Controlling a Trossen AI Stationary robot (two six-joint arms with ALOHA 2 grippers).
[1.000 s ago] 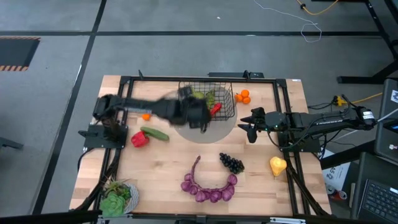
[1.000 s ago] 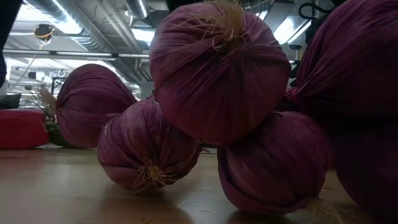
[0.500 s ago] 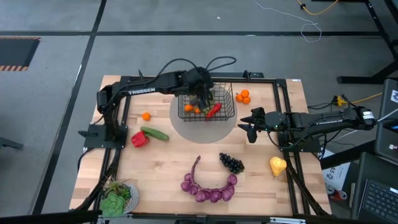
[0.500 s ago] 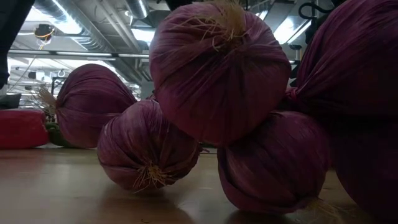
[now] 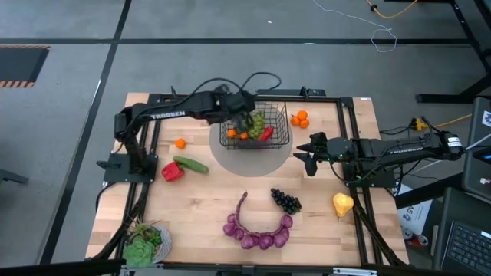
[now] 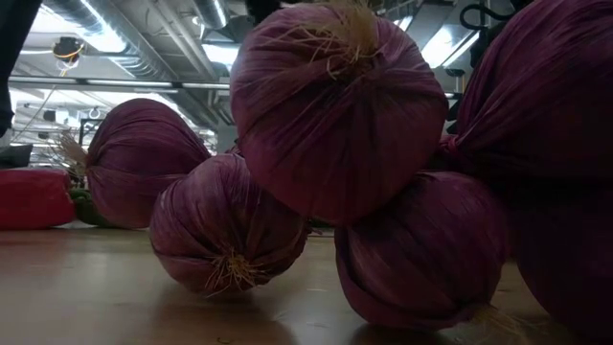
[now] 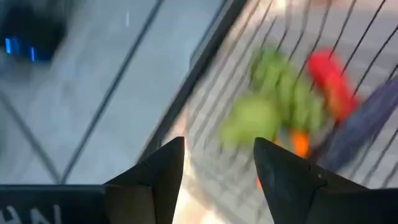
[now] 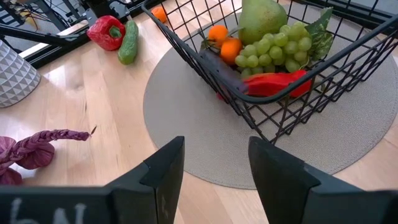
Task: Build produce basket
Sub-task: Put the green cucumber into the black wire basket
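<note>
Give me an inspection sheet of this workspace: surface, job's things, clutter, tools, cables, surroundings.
Surface: wooden table with a round grey mat under the basket.
Job's things: black wire basket holds green grapes, a green pear, oranges and a red pepper; cucumber, dark grapes, yellow pear and purple onion string lie outside.
Clutter: potted succulent.
Tools: left tool open over the basket; right tool empty beside the mat.
Cables: loops above the left arm; white cord on the floor.
Surroundings: grey floor.
</note>
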